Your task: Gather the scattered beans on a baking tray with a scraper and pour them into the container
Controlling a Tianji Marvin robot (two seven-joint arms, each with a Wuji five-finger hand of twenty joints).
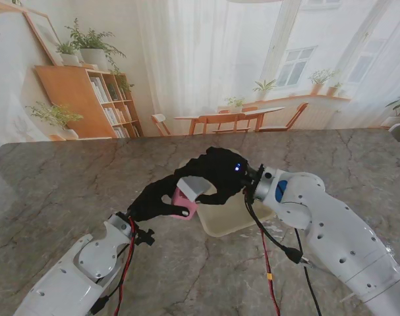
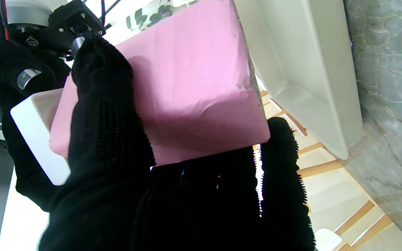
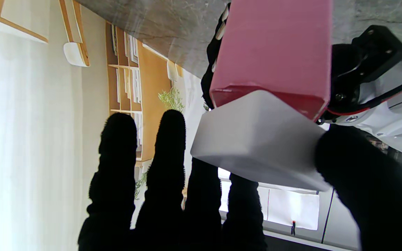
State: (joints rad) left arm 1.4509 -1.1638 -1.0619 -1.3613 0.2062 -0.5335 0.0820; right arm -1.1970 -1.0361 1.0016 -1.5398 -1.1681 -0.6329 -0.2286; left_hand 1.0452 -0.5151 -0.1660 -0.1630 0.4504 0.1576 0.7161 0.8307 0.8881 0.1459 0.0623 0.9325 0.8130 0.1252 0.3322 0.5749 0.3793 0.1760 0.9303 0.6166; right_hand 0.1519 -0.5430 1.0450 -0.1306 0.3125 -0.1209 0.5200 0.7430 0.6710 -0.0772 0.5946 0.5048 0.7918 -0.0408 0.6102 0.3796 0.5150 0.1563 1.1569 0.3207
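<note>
Gripping a pink container [image 1: 184, 201], the left hand [image 1: 153, 197] reaches in from the near left over the marbled table [image 1: 55, 191]. In the left wrist view its black-gloved fingers [image 2: 106, 115] wrap one flat pink side of the container [image 2: 194, 80], with another finger [image 2: 281, 146] propped at the container's edge, so the grasp is firm and closed on it. The container is lifted clear of the table and tilted.

The right hand [image 1: 216, 174] comes from the right and meets it in the middle of the scene. It holds a white scraper [image 1: 192, 186], a flat block with rounded corners. The right wrist view shows the scraper [image 3: 257, 139] pinched between the thumb on one side and the fingers [image 3: 166, 146] on the other, two of the fingers stretched out past it and not touching. The scraper's edge lies right against the rim of the container [image 3: 274, 52] in that view; whether they truly touch cannot be told.

A cream baking tray [image 1: 232, 224] rests on the table just beneath and near both hands, its near left corner showing under them. The left wrist view shows the tray's raised rim and smooth inner wall [image 2: 302, 69] just beside the container. Beans cannot be made out in any view.
</note>
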